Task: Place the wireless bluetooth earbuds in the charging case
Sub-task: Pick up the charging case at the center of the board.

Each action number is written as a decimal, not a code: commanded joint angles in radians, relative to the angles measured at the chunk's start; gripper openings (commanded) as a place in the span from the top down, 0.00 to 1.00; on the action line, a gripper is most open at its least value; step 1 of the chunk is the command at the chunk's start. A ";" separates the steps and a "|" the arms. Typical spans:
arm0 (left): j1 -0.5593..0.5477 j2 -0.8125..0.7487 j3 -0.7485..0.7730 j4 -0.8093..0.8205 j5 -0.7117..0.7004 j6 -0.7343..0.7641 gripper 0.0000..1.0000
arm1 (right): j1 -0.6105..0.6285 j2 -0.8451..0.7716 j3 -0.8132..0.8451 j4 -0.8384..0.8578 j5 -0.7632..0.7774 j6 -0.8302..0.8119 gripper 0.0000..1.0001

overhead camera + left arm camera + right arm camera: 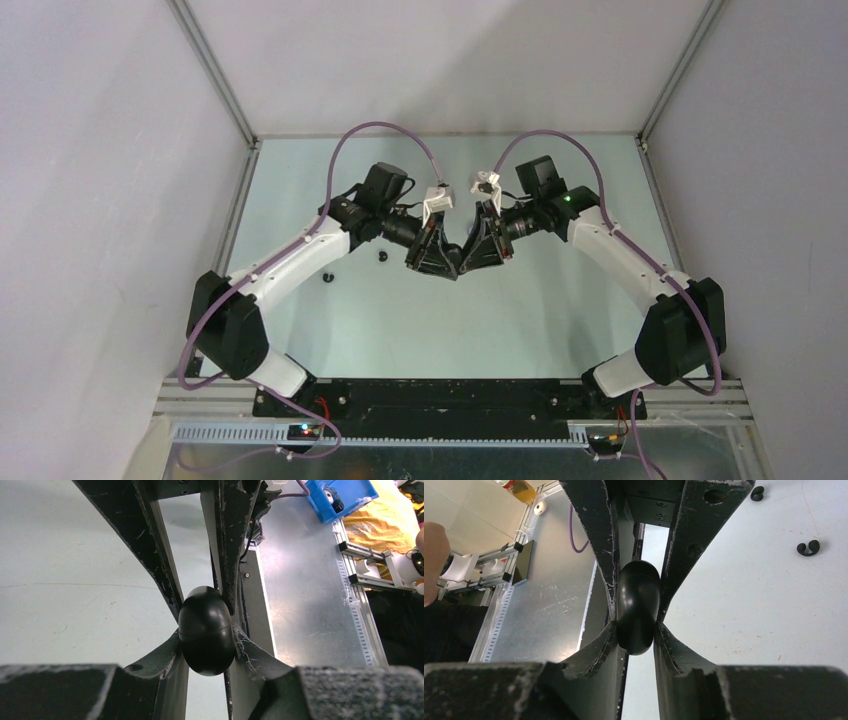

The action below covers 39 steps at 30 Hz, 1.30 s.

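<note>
The charging case [206,630] is a glossy black egg shape with a thin seam around it, and it looks closed. It is held above the table at the middle, pinched from both sides. My left gripper [206,642] is shut on it, and my right gripper [636,632] is shut on the same case [638,605]. In the top view the two grippers [437,262] [478,258] meet tip to tip and partly hide the case. Two black earbuds [383,255] [329,277] lie on the table left of the left gripper. They also show in the right wrist view [757,493] [808,548]. No purple earbuds are in view.
The pale table [440,330] is walled by white panels with metal frame posts at the back corners. A metal apron [310,605] runs along the near edge. Beyond it are a blue bin [345,495] and a person's hand [431,555].
</note>
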 commanded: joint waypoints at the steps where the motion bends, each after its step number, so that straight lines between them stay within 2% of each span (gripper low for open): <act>1: -0.003 -0.033 0.044 0.026 0.010 0.011 0.71 | 0.005 -0.022 0.007 0.019 -0.006 0.011 0.73; 3: -0.004 -0.031 0.042 0.034 -0.003 0.002 0.61 | 0.004 -0.035 0.007 0.028 0.020 0.026 0.73; 8: -0.004 -0.029 0.038 0.053 -0.034 -0.020 0.54 | 0.009 -0.059 0.007 0.052 0.126 0.063 0.77; 14: -0.005 -0.026 0.033 0.078 -0.075 -0.043 0.49 | 0.010 -0.069 0.007 0.072 0.162 0.094 0.78; 21: -0.004 -0.018 0.029 0.106 -0.109 -0.077 0.50 | 0.026 -0.083 0.007 0.082 0.196 0.106 0.78; 25: -0.004 -0.016 0.026 0.110 -0.109 -0.079 0.57 | 0.031 -0.085 0.007 0.084 0.204 0.105 0.77; 27: -0.004 -0.016 0.024 0.113 -0.107 -0.079 0.63 | 0.031 -0.087 0.007 0.083 0.204 0.103 0.77; 29: -0.004 -0.016 0.024 0.112 -0.104 -0.078 0.65 | 0.031 -0.089 0.007 0.083 0.207 0.100 0.77; 39: -0.004 -0.015 0.030 0.090 -0.074 -0.054 0.51 | 0.008 -0.096 0.007 0.082 0.188 0.100 0.77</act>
